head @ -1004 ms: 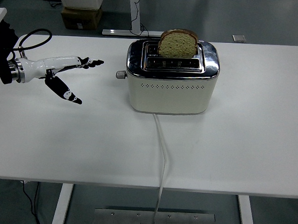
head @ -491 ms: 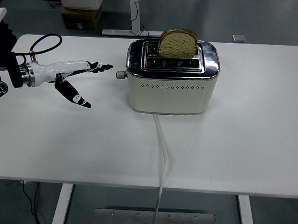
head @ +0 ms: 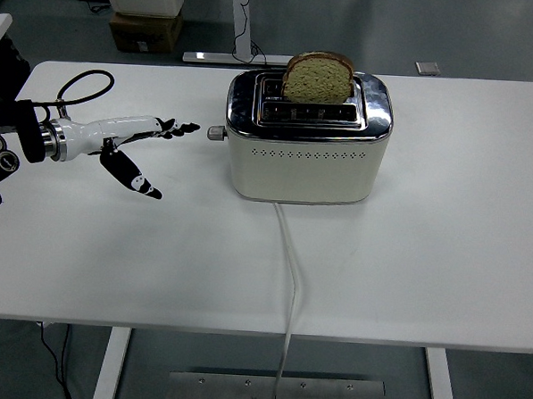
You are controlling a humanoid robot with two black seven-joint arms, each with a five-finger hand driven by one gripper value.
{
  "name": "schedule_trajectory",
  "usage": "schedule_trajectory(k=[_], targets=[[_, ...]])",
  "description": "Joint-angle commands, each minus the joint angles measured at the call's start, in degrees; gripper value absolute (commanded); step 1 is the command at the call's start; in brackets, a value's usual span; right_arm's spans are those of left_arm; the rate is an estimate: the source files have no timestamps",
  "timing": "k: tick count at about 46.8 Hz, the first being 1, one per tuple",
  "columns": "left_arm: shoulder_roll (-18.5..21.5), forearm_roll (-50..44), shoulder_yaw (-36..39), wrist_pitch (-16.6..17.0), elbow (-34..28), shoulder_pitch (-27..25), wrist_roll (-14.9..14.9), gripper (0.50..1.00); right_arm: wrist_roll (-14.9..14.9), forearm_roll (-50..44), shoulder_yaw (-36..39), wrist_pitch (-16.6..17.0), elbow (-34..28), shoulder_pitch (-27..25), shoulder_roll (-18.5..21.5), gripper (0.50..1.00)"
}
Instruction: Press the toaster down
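White desk [head: 442,262] spans the middle of the frame. At left, the left robot hand [head: 135,143], fingers spread and holding nothing, has moved rightward, now near the small lever knob [head: 216,133] on the cream toaster with chrome top [head: 306,157] at upper centre; the brown bread slice [head: 317,78] is still raised, so pressing remains.

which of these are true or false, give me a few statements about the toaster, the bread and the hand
1. A bread slice stands upright in the toaster. True.
2. The left hand is pressing the lever. False: its fingertips are left of the lever, not touching.
3. The hand holds the bread. False: its fingers are spread, holding nothing.
4. The cord runs from the toaster over the table's near edge. True.
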Motion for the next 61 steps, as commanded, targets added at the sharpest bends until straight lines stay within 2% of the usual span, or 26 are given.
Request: schedule_trajectory(k=[1,31,61], targets=[[-0.08,-0.11,-0.01,0.08,-0.01,0.0,0.02,1.0,0.0,-0.02,-0.02,0.0,0.02,-0.02,0.0,0.998],[-2.72,-0.2,-0.1,0.96,0.34,0.35,0.02,1.0,0.0,-0.02,-0.02,0.0,0.02,-0.02,0.0,1.0],[-3.07,-0.2,-0.01,0.96,0.7,1.58,0.11,1.0,0.0,-0.02,-0.02,0.0,0.02,-0.02,0.0,1.0]])
